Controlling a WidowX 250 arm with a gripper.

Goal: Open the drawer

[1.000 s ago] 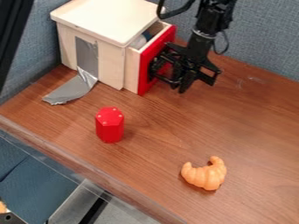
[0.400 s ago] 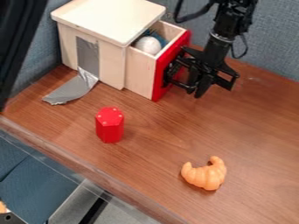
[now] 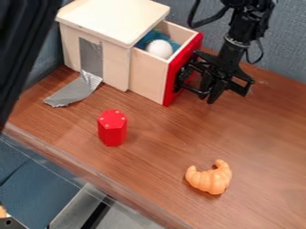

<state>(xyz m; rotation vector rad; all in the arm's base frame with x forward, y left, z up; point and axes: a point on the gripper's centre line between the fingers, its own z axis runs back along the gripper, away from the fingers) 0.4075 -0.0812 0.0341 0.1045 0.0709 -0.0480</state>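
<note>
The black gripper point(image 3: 186, 79) is at the upper right, up against the outer face of the drawer's red front. The drawer point(image 3: 147, 76) stands pulled out from the right side of the pale wooden box point(image 3: 113, 20). Inside it lie a white ball point(image 3: 159, 48) and something blue point(image 3: 145, 40). How the gripper meets the drawer front, and any handle there, is hidden by the gripper's own dark parts.
A red hexagonal block point(image 3: 112, 128) stands in front of the box. An orange croissant point(image 3: 209, 178) lies nearer the table's front edge. Grey tape point(image 3: 74, 91) runs from the box onto the wooden table point(image 3: 263, 134). Blue-grey panels rise behind.
The gripper has moved to the right and slightly down, and the drawer has slid further out of the box with it. More of the white ball and the blue thing is uncovered.
</note>
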